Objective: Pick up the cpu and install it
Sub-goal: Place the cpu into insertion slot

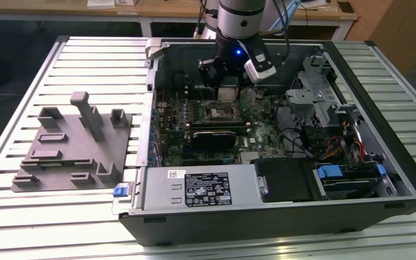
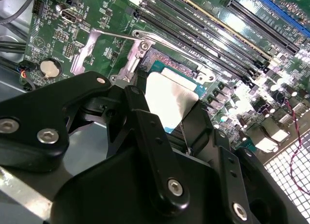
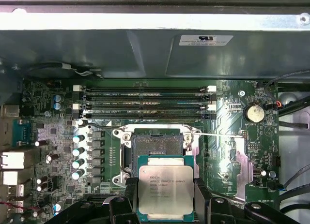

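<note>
The cpu (image 3: 164, 189), a small square chip with a pale silvery top and a green rim, sits between the two black fingers of my gripper (image 3: 165, 191), which is shut on its edges. It hangs just short of the open black socket (image 3: 157, 145) on the green motherboard, and part of it overlaps the socket frame in the first wrist view. The second wrist view shows the cpu (image 2: 169, 100) tilted above the socket, with a finger (image 2: 138, 100) against its side. In the exterior view my gripper (image 1: 228, 89) is low inside the open computer case, just beyond the socket (image 1: 216, 112).
The socket's metal load plate (image 3: 240, 156) is swung open to one side. Memory slots (image 3: 145, 103) and a coin battery (image 3: 254, 112) lie close by. A grey fixture block (image 1: 71, 143) rests on the slatted table, at the exterior view's left. A power supply (image 1: 201, 187) and drive cage (image 1: 324, 103) crowd the case.
</note>
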Robot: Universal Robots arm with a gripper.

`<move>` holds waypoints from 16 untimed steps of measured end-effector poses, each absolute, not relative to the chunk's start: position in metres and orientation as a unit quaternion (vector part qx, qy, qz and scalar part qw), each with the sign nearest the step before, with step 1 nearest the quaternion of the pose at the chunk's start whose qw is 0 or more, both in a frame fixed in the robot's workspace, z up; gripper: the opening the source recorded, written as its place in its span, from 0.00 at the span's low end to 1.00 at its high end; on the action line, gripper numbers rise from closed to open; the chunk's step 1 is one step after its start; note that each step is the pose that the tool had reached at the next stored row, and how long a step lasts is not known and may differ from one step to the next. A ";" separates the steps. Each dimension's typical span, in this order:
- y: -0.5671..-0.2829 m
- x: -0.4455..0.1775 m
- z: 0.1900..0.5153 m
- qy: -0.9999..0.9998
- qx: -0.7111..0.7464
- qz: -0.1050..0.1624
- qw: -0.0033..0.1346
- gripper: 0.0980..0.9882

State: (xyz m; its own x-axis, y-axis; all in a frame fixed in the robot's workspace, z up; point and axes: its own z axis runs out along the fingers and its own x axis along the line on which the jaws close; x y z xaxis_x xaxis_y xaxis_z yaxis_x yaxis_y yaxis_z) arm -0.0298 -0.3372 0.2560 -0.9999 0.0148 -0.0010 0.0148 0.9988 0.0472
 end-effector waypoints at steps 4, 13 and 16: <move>-0.337 -0.030 0.256 1.000 0.007 0.024 0.001 0.50; -0.337 -0.030 0.256 1.000 0.009 0.024 0.001 0.50; -0.337 -0.030 0.256 0.999 0.024 0.024 0.001 0.50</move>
